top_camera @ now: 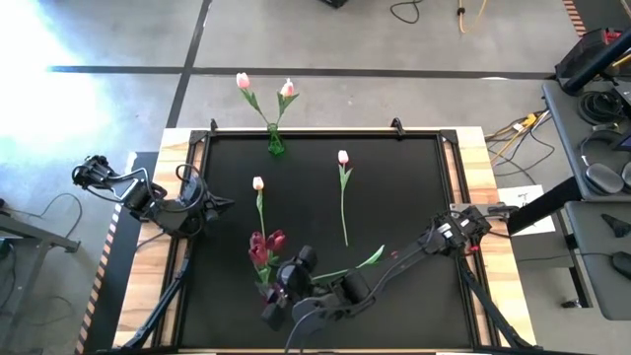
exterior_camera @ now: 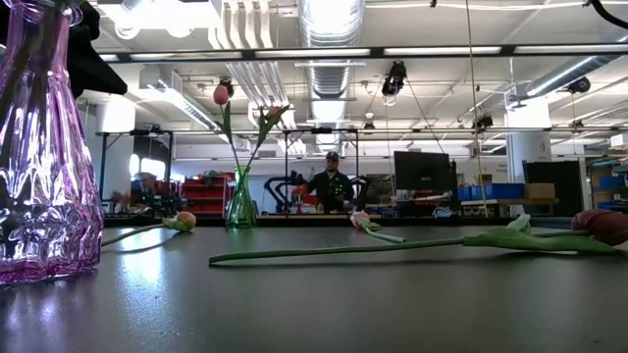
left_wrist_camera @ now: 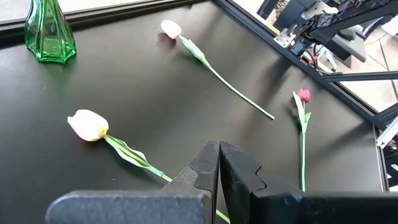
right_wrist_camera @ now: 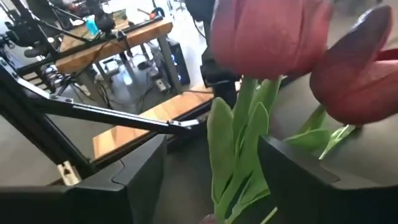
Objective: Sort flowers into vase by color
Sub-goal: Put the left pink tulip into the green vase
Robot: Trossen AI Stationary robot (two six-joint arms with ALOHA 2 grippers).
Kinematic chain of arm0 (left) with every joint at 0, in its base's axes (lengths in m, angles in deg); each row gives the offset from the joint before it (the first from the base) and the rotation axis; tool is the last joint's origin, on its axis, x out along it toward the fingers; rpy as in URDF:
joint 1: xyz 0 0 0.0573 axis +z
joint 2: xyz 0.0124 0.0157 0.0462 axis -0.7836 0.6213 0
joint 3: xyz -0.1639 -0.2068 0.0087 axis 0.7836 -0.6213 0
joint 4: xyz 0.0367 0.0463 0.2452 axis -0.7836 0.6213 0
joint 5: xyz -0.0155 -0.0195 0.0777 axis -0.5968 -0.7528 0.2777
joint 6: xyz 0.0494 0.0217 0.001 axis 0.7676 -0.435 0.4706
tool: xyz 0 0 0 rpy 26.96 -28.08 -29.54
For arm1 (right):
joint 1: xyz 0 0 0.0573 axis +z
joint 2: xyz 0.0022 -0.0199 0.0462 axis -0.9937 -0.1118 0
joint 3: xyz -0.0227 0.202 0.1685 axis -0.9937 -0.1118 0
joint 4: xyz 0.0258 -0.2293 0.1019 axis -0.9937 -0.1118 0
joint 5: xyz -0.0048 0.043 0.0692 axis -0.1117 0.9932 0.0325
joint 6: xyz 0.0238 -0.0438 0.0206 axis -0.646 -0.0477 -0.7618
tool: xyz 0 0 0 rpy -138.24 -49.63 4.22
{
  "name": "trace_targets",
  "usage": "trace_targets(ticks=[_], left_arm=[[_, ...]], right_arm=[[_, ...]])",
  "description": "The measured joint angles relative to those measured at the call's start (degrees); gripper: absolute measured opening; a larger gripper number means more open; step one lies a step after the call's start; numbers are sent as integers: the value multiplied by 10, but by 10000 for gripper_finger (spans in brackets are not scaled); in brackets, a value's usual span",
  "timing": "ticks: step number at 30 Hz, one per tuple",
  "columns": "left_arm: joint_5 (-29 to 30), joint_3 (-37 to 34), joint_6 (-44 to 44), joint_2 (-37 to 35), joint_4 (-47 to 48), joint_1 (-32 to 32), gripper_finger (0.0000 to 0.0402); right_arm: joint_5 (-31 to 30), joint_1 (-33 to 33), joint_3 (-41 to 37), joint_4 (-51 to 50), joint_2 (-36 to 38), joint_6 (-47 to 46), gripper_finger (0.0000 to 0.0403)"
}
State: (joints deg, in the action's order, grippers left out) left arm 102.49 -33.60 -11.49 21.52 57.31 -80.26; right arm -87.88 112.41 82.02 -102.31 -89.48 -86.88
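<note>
A purple glass vase (exterior_camera: 44, 147) stands near the table's near edge and holds dark red tulips (top_camera: 266, 247) upright. My right gripper (right_wrist_camera: 211, 180) is open just above it, one finger on either side of their green stems (right_wrist_camera: 239, 149), the red heads (right_wrist_camera: 267, 37) close before the camera. A green vase (top_camera: 275, 141) at the far edge holds two pink-white tulips (top_camera: 286, 91). Two more pink-white tulips (top_camera: 258, 184) (top_camera: 343, 158) lie flat on the mat. One red tulip (left_wrist_camera: 303, 95) lies toward the right. My left gripper (left_wrist_camera: 219, 165) is shut, at the left edge (top_camera: 212, 205).
The black mat (top_camera: 394, 187) is framed by a raised metal rail (top_camera: 325, 130). The lying red tulip's stem and leaf (top_camera: 365, 261) run beside my right arm (top_camera: 434, 237). Beyond the table a person (exterior_camera: 332, 184) stands far back among benches.
</note>
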Motion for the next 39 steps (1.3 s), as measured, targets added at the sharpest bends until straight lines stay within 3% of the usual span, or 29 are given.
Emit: trace_targets(ticks=[6, 11, 16, 22, 26, 32, 35, 39], left_arm=[[-6, 0, 0, 0, -1, 0, 0], [-22, 0, 0, 3, -2, 0, 0], [-25, 0, -33, 22, -5, 0, 0], [-33, -1, -131, 75, -5, 0, 0], [-66, -2, -241, 126, -1, 1, 0], [-106, -5, -406, 209, 0, 15, 0], [-115, -3, -434, 253, -22, 28, 0], [-120, 5, -444, 307, -61, 71, 0]], right_arm=[[54, 0, 29, -88, 13, -51, 246], [110, 1, 32, -189, 61, -95, 219], [116, 5, 33, -338, 127, -121, 152], [129, -10, 32, -560, 210, -125, 31], [208, -69, 27, -662, 268, -82, 13], [342, -201, -67, -629, 377, 120, 9], [402, -289, -152, -593, 434, 198, 9], [541, -395, -292, -469, 504, 292, 9]])
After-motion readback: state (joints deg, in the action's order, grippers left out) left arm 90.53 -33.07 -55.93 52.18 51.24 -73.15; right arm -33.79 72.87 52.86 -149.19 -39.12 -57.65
